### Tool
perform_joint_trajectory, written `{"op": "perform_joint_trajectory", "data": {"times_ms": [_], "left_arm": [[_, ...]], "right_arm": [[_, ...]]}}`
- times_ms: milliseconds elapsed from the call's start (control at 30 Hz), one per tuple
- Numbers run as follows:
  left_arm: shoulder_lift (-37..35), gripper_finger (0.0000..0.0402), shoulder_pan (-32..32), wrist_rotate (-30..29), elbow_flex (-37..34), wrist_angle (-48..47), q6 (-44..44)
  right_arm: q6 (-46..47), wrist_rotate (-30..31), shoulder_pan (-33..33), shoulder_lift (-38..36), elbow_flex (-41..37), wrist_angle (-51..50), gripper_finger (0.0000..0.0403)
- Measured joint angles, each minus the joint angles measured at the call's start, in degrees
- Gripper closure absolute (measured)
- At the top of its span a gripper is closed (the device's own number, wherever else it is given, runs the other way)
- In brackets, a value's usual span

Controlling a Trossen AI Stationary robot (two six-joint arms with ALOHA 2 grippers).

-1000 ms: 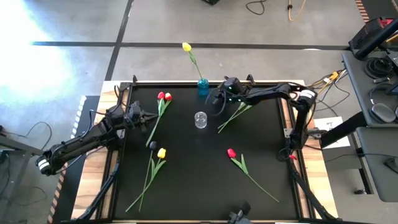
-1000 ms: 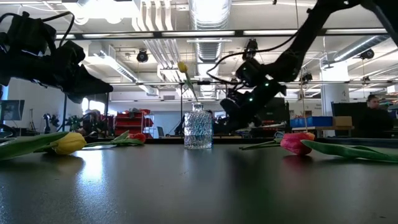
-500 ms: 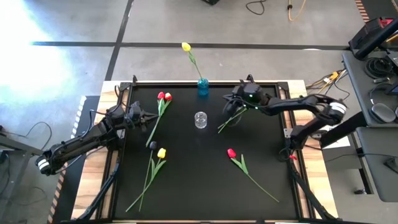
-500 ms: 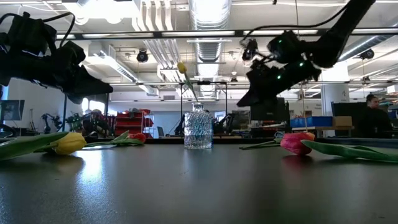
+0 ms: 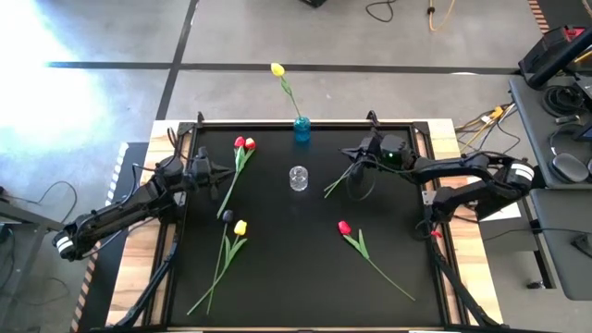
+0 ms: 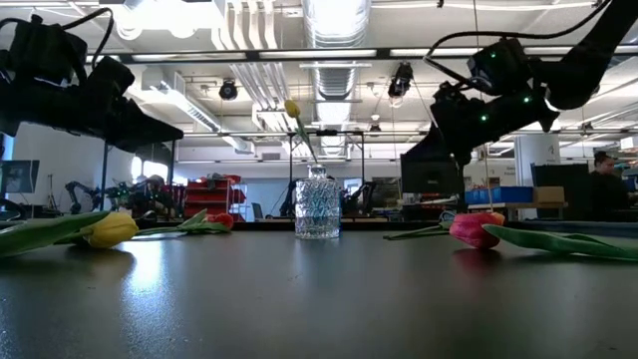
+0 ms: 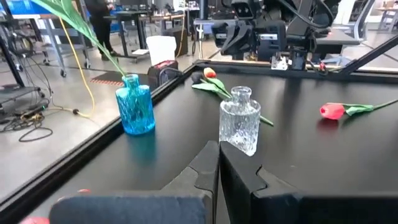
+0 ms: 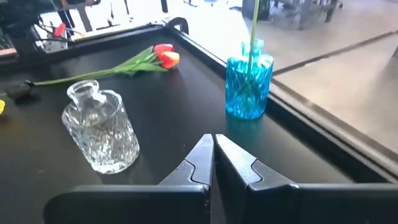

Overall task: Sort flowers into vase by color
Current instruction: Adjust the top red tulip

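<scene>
A blue vase [image 5: 302, 129] at the table's far edge holds one yellow tulip [image 5: 277, 69] by its stem. A clear glass vase [image 5: 298, 178] stands empty in the middle. Lying flat on the black mat are two red tulips [image 5: 243, 143], a yellow tulip [image 5: 240, 227], a dark-headed one [image 5: 227, 215], a red tulip [image 5: 344, 228] and two more flowers, one dark-headed and one orange-red. My right gripper [image 5: 356, 155] hovers shut over those last two flowers' upper ends, holding nothing. My left gripper [image 5: 219, 172] is shut and waits at the left, beside the red tulips' stems.
A raised black frame [image 5: 277, 123] runs round the mat. Both vases [image 8: 102, 130] [image 8: 249, 87] stand in front of the right gripper. Cables and a stand [image 5: 481, 199] lie off the table's right edge. Bare mat lies at the near middle.
My right gripper has drawn back from beside the blue vase toward the table's right edge, rising a little and staying shut. The yellow tulip stays in the blue vase. No flower on the mat has moved.
</scene>
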Motion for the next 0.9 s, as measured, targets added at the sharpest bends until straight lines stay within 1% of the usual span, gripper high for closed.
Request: {"op": "perform_joint_trajectory", "data": {"times_ms": [133,200,267,367,400,433,500,600,633,667,700,767,800,833,900], "left_arm": [[0.0,0.0402,0.0,0.0,0.0,4.0,-0.3],[0.0,0.0402,0.0,-0.2,0.0,7.2,-2.9],[0.2,0.0402,0.0,-2.7,0.0,11.7,-8.5],[0.4,0.0402,0.0,-10.2,0.0,16.7,-20.2],[0.5,0.0402,0.0,-11.6,0.0,17.5,-22.8],[0.5,0.0402,0.0,-12.5,0.0,18.6,-24.4],[0.5,0.0402,0.0,-13.5,0.0,20.2,-24.5],[1.2,0.0402,0.0,-16.1,0.0,21.5,-24.5],[1.4,0.0402,0.0,-16.5,0.0,22.2,-25.8],[1.7,0.0402,0.0,-16.0,0.3,21.9,-26.9],[2.2,0.0402,0.0,-14.0,0.9,21.7,-27.1],[3.9,0.0402,-0.6,-6.9,2.7,19.5,-27.4],[5.2,0.0402,-1.3,-4.8,3.9,17.5,-27.4],[6.8,0.0402,-2.1,-4.1,5.2,14.5,-27.0],[10.3,0.0402,-4.0,-6.1,8.5,6.6,-25.2]], "right_arm": [[-3.1,0.0,0.0,-0.3,0.8,0.2,0.0394],[-4.8,-0.1,0.0,-0.1,1.4,-0.5,0.0394],[-5.5,-0.1,0.0,0.4,1.7,-0.8,0.0394],[-6.4,-0.2,0.0,1.0,1.8,-0.8,0.0394],[-7.1,-0.2,0.0,1.1,2.1,-0.8,0.0394],[-7.8,-0.2,-0.2,1.1,2.3,-0.7,0.0394],[-9.8,-0.2,-0.5,1.1,3.1,-0.8,0.0394],[-10.5,-0.2,-1.4,1.1,5.0,-0.8,0.0394],[-10.5,-0.2,-1.8,1.1,5.7,-0.9,0.0394],[-10.5,-0.2,-2.0,1.1,6.2,-1.2,0.0394],[-10.8,-0.3,-2.3,1.1,6.6,-1.5,0.0394],[-11.5,-0.4,-2.6,1.2,7.4,-2.6,0.0394],[-11.7,-0.4,-2.8,1.2,7.7,-3.6,0.0394],[-11.8,-0.4,-2.9,1.2,8.1,-4.5,0.0394],[-11.7,-0.4,-3.1,1.2,8.3,-5.9,0.0394]]}}
